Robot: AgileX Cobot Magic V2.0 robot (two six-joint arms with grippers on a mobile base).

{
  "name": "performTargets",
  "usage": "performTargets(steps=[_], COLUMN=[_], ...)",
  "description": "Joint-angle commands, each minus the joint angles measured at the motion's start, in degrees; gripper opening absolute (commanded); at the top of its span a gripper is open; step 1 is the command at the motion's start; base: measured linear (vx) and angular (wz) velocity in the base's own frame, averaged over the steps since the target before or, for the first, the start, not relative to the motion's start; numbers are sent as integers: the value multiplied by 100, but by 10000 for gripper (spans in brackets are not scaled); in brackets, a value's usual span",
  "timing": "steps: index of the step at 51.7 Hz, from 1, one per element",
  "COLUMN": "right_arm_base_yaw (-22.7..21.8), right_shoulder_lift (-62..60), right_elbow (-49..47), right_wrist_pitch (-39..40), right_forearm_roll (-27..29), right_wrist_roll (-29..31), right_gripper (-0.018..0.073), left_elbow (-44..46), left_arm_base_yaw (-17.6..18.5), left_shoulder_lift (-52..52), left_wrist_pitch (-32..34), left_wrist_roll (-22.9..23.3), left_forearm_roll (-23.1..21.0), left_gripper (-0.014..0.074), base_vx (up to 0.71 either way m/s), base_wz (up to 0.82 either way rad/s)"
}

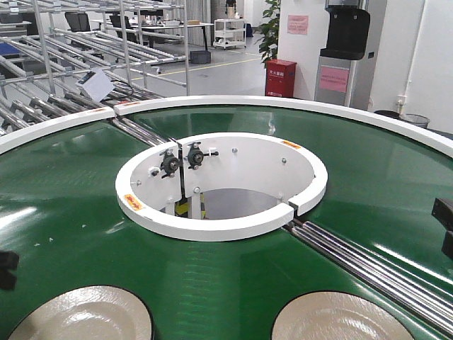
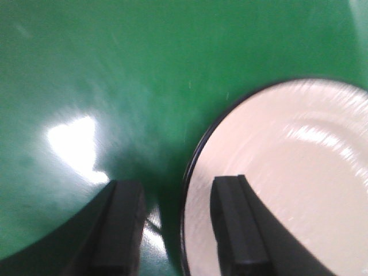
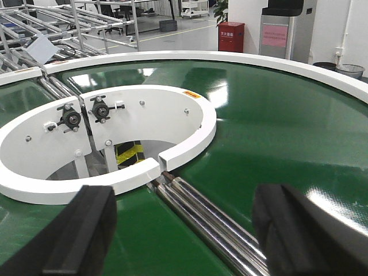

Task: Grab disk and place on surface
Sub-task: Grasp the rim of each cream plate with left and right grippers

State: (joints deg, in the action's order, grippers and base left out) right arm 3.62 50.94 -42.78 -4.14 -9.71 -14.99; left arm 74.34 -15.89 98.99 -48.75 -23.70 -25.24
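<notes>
Two cream disks with thin black rims lie on the green belt [image 1: 64, 212] at the near edge, one on the left [image 1: 81, 315] and one on the right [image 1: 340, 319]. In the left wrist view my left gripper [image 2: 175, 224] is open and low over the belt, straddling the rim of a disk [image 2: 287, 172]. One finger [image 2: 123, 224] is over the belt and the other sits over the disk; the view is blurred. My right gripper [image 3: 184, 230] is wide open above the belt, holding nothing. The dark taped tabletop is out of view.
A white inner ring wall [image 1: 212, 227] encloses the conveyor's central opening. Steel rollers [image 1: 368, 265] cross the belt at the right, and others [image 1: 138, 127] at the back left. A white outer rim [image 1: 283, 105] bounds the belt. Metal racks [image 1: 64, 57] stand beyond.
</notes>
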Motion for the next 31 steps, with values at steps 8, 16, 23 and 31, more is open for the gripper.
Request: performTargets(steps=[8,16,23,31], right_arm_base_yaw=[0,0,0,0], right_shoulder_lift=[-45,-45,-45,-45], right_elbow=[-189,-189,-189,-189], right_wrist_pitch=[414,414,414,414], right_forearm_roll=[-44,-44,-68,-68], right_wrist_roll=[30,30,30,30], right_gripper=[535,535,535,535], left_elbow=[194,194,194,194], left_arm_base_yaw=[-106,-106,-106,-106], left_shoulder_lift=[499,770,962,1233], left_wrist_pitch=[-100,-357,-627,-1024], left_wrist_roll=[-1038,-1652,-2197,-2424], left_forearm_roll=[-854,-1257,-1902,-2306], left_gripper=[396,396,396,391], base_vx=[0,0,0,0], base_wz=[0,0,0,0])
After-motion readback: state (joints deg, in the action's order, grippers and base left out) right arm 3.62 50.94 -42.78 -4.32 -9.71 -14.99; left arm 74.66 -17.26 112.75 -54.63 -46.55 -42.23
